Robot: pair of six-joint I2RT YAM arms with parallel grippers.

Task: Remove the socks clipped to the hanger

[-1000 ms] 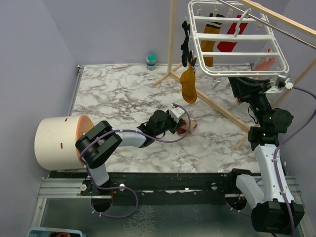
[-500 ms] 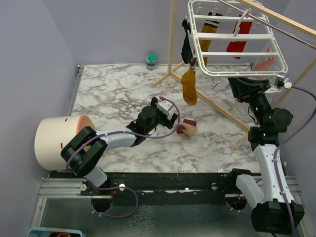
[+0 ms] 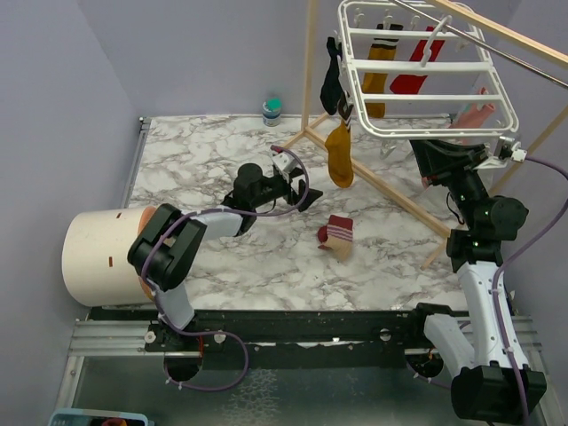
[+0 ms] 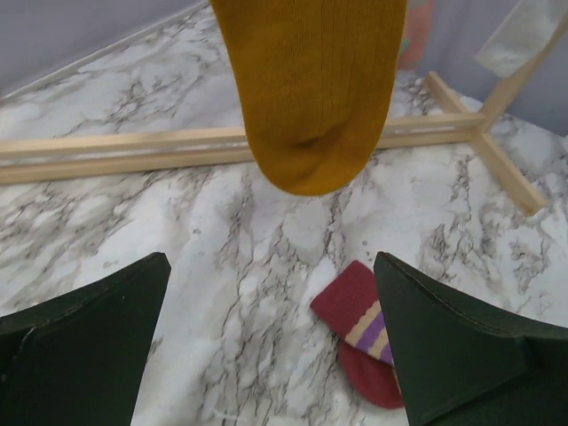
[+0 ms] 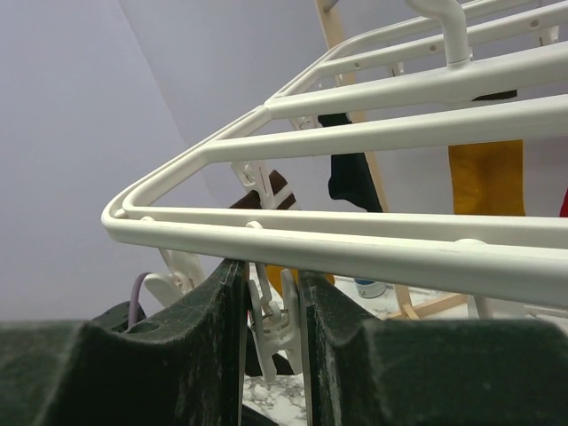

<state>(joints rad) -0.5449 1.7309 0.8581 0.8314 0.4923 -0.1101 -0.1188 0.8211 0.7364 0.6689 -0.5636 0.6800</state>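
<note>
At table's middle, left gripper (image 4: pixel 271 266) reaches far, fingers wide apart under mustard sock (image 4: pixel 306 89). Right gripper (image 5: pixel 272 266) raised, clamped on hanger (image 5: pixel 355 244) clip (image 5: pixel 271 328). Bin (image 3: pixel 93 253) near left, tipped, contents unseen.

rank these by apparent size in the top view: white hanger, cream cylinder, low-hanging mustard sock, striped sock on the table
1. white hanger, nearer the camera
2. cream cylinder
3. low-hanging mustard sock
4. striped sock, crumpled; 3 and 4 are close, so unsure

At the left edge of the tilted white hanger (image 3: pixel 417 67), a mustard sock (image 3: pixel 338 164) and a black sock (image 3: pixel 332 84) are clipped; a maroon striped sock (image 3: pixel 337 232) is laid on the table (image 3: pixel 204 169).
</note>
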